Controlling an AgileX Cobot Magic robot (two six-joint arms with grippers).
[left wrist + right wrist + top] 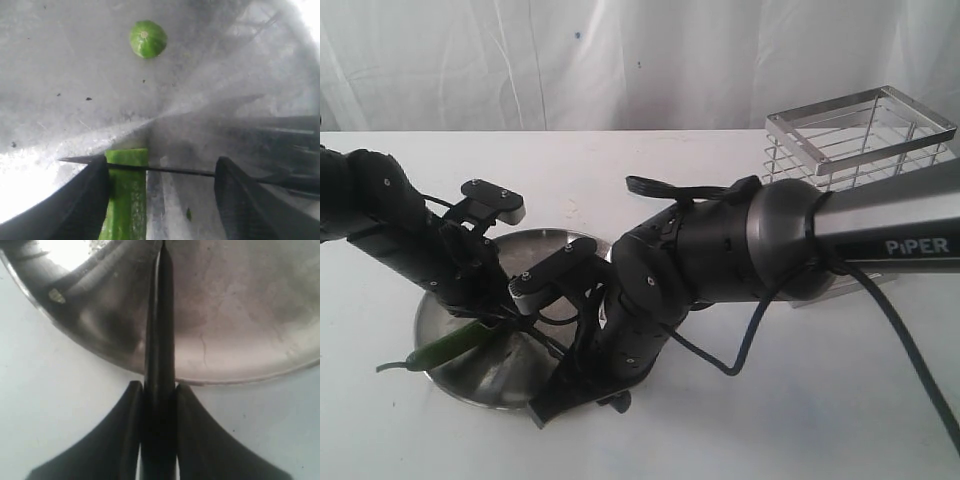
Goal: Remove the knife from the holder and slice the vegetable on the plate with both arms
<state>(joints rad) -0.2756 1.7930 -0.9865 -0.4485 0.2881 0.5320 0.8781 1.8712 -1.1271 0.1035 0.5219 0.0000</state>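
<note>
Right tool (159,390) grips the knife (162,315); left tool (161,165) stands open around the vegetable (125,200). Press straight down, squarely across.

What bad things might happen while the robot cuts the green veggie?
1. The knife blade crosses the vegetable right beside one of the left fingers, so it might scrape that finger.
2. The other left finger stands apart from the vegetable, so it may slide or roll under the blade.
3. The cut piece lies loose on the plate and might roll about.
</note>
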